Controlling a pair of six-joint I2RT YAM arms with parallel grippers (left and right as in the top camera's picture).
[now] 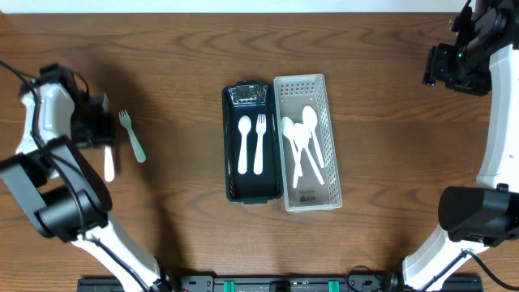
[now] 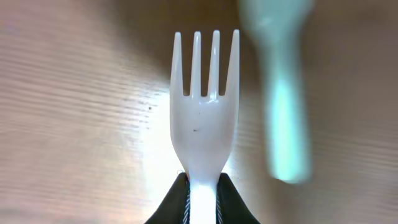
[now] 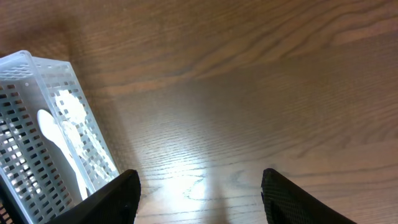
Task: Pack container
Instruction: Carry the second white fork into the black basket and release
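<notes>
A dark green container (image 1: 230, 162) at the table's middle holds a white spoon (image 1: 243, 144) and a white fork (image 1: 259, 143). Beside it on the right, a white perforated basket (image 1: 328, 154) holds several white spoons (image 1: 302, 142); the basket also shows in the right wrist view (image 3: 37, 143). My left gripper (image 1: 104, 136) at the far left is shut on a white fork (image 2: 204, 118), whose end shows in the overhead view (image 1: 109, 166). A pale green fork (image 1: 132, 136) lies on the table just right of it, and appears blurred in the left wrist view (image 2: 283, 93). My right gripper (image 3: 199, 193) is open and empty above bare table at the far right.
The container's far end wall shines. The wooden table (image 1: 389, 146) extends around the containers.
</notes>
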